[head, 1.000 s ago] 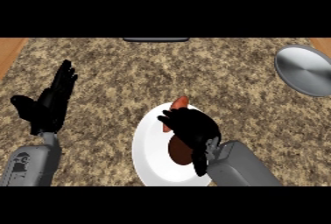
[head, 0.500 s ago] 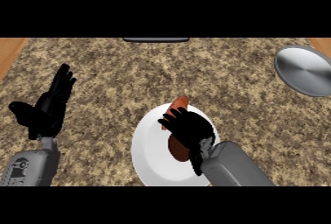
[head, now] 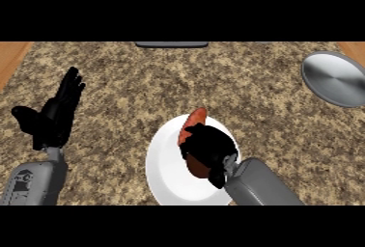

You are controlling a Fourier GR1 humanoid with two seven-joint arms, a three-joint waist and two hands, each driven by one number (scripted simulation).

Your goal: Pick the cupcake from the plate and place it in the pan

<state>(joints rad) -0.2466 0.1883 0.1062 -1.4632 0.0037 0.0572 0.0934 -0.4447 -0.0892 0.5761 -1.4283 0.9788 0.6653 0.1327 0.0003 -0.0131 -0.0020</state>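
Speckled tabletop [head: 214, 82] holds a white plate [head: 165, 173] and a pan [head: 335, 78] far off at the right. Right robot hand [head: 208, 147] curls round the cupcake [head: 194, 124] over the plate. Left robot hand [head: 55, 116] rests spread at the left

Open granite counter [head: 214, 77] between plate [head: 165, 169], near front edge, and pan [head: 336, 78] at right edge; nothing stands between. Left hand [head: 53, 118] rests near left edge.

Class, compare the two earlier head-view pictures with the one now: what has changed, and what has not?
The right hand, curled over the cupcake on the plate, shifted slightly down and left with its forearm. The cupcake stays on the plate. The left hand rests open at the left; the pan is unmoved.
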